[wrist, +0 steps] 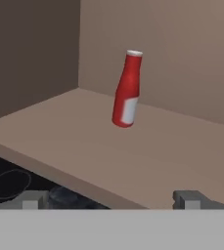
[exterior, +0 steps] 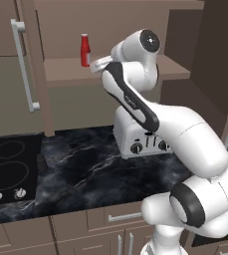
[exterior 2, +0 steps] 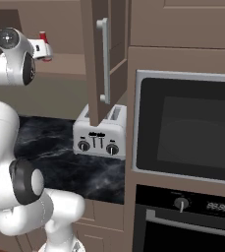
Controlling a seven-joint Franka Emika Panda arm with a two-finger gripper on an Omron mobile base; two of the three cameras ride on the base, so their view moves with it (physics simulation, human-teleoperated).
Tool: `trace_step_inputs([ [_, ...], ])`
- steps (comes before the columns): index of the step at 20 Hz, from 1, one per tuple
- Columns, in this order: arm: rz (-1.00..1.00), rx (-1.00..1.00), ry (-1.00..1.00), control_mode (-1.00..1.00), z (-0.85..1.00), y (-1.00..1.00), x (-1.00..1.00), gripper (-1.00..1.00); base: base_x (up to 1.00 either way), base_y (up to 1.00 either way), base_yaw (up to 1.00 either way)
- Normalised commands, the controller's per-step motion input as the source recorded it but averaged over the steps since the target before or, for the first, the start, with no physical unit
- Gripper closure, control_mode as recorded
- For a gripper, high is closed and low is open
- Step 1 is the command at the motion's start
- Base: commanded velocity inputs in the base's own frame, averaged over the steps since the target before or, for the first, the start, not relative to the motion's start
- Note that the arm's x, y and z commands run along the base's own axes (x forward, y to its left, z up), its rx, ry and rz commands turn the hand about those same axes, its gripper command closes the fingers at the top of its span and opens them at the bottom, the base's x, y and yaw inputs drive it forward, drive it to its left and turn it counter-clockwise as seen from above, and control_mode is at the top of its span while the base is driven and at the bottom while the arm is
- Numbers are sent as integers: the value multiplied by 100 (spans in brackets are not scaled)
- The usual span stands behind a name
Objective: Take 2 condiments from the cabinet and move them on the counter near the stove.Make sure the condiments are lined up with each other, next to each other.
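From your right side, the arm (exterior 2: 8, 123) rises at left, its hand reaching toward the red bottle (exterior 2: 43, 38) on the cabinet shelf (exterior 2: 65, 66). The open door (exterior 2: 101, 59) hangs above the toaster (exterior 2: 100, 135) on the counter (exterior 2: 55, 147); an oven (exterior 2: 187, 133) stands right.

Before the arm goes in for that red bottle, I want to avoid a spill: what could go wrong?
1. The red bottle is tall, slim and stands free on the shelf; a finger of the open gripper could tip it.
2. The counter sits right below, so a fall could hit it.
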Motion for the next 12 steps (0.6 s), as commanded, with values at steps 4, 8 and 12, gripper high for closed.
trace_step_inputs([
  [4, -7, 0, 0, -100, 0, 14, 31, -100, 0, 0, 0],
  [8, -6, 0, 0, -100, 0, 14, 28, -100, 0, 0, 0],
  [12, -5, 0, 0, -100, 0, 13, 32, -100, 0, 0, 0],
])
